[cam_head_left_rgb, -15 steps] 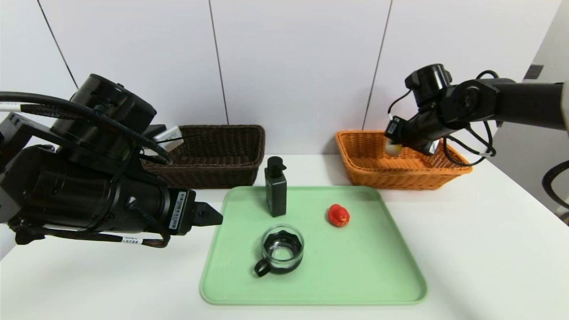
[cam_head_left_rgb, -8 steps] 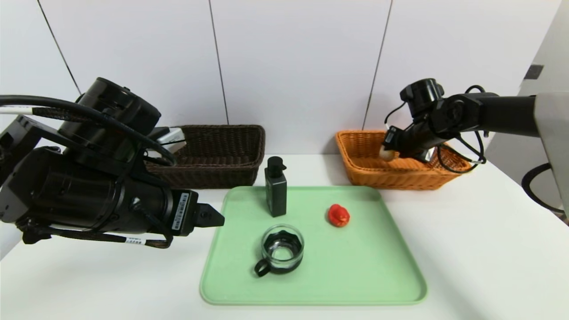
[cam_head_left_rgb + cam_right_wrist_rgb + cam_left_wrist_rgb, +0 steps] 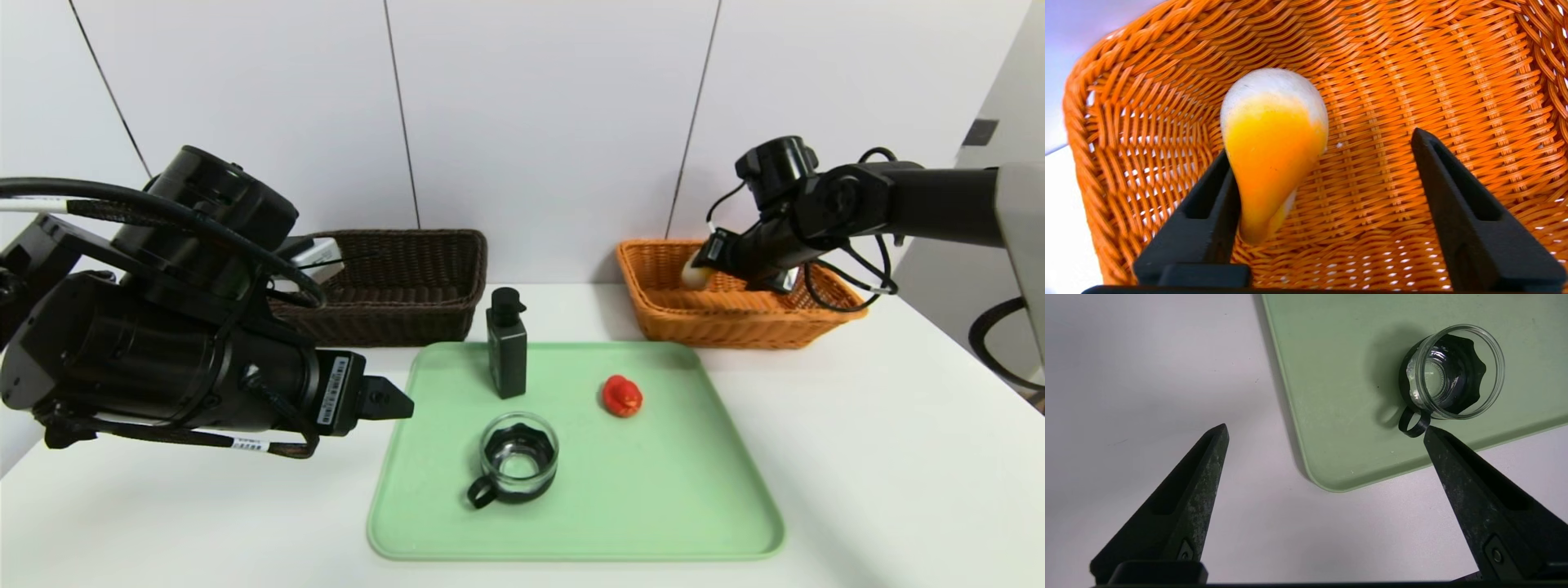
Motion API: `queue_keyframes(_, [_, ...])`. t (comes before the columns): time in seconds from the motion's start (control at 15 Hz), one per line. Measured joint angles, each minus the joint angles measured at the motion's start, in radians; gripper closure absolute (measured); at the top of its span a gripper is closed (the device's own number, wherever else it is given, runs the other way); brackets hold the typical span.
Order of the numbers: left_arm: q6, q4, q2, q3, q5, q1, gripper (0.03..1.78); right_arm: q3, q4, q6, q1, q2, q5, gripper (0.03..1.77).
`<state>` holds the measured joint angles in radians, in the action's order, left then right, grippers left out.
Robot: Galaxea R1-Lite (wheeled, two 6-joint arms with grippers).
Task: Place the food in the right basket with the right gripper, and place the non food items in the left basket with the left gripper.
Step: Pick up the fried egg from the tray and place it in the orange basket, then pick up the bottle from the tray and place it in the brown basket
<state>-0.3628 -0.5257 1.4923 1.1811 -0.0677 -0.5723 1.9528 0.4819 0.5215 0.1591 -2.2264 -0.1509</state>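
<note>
The right hand (image 3: pixel 1318 163) hangs inside the orange basket (image 3: pixel 669 306), fingers spread wide, where a second ago they pinched the fried egg (image 3: pixel 1274 143). The egg seems to cling to one finger; lift straight out so it drops. The left hand (image 3: pixel 1325 433) waits wide open over the surface near the tray (image 3: pixel 653 506).

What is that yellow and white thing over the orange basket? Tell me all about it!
The yellow and white thing is a smooth, pear-shaped piece, white at its rounded end and deep yellow toward its narrow tip. It looks like toy food. It sits inside the woven orange basket, leaning against one finger of the right pincer, whose jaws stand apart. The other finger is clear of it.
</note>
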Motion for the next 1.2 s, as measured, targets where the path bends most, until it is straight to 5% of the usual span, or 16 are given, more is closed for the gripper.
queue_keyframes(0.67, [-0.014, -0.004, -0.012, -0.008, -0.003, 0.000, 0.12, 0.000, 0.000, 0.002, 0.005, 0.024, 0.003, 0.19])
queue_keyframes(1.2, [-0.059, 0.041, -0.053, -0.035, -0.008, -0.043, 0.12, -0.026, 0.021, 0.107, 0.144, 0.257, 0.089, 0.12])
